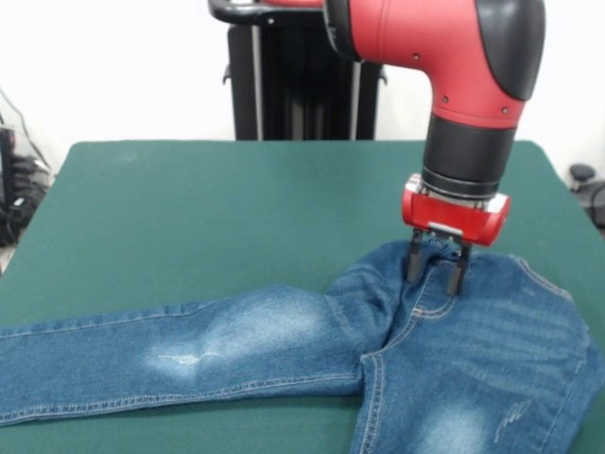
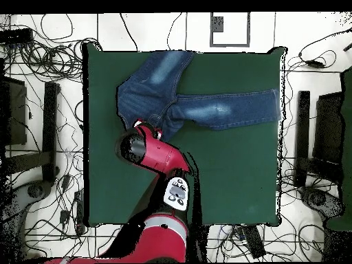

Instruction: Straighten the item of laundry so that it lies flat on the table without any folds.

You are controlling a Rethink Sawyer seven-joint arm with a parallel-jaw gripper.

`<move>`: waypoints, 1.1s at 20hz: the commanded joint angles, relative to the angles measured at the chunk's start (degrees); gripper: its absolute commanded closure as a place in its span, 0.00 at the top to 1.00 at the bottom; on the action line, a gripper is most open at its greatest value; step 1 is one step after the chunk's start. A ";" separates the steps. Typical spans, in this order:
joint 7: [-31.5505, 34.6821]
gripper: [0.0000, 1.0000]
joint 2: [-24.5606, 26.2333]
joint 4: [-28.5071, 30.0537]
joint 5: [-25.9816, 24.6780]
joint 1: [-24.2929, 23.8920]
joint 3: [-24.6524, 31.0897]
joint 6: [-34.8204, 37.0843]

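One pair of jeans (image 1: 312,350) is all I have to deal with, and it lies on the green worktop (image 1: 189,208) with its legs splayed apart; in the front view one leg runs off toward 9 o'clock and the other heads down toward 6 o'clock, with the waist end bunched up around 3 o'clock; in the overhead view the same jeans (image 2: 185,103) sit in the upper half of the worktop (image 2: 227,179), seat toward 9 o'clock, one leg reaching to 3 o'clock and the other angling off past the edge at 12 o'clock.

My gripper (image 1: 436,268) is down on the waistband, its two dark fingers (image 1: 414,257) set a narrow gap apart with a fold of denim rising between them; I judge that I am not pinching the band yet, though the cloth partly hides the fingertips.

Denim like this should be fairly heavy and limp, with some stiffness at the seams and band; it will drag on the cloth top rather than slide freely, so a pull will probably stretch the near part before the legs follow; nothing here is fragile.

The waistband looks the best hold, thick and stitched, so it should not slip; the leg hems would serve next; the mound near the crotch seam seems the fold most in need of tension.
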 commanded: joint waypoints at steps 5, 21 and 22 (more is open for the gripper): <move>9.61 0.00 3.99 4.08 -1.88 -0.09 6.74 -0.32; 9.68 0.00 4.20 3.82 -1.32 0.59 5.62 1.65; 9.79 0.00 4.08 3.93 -1.21 0.69 5.47 1.94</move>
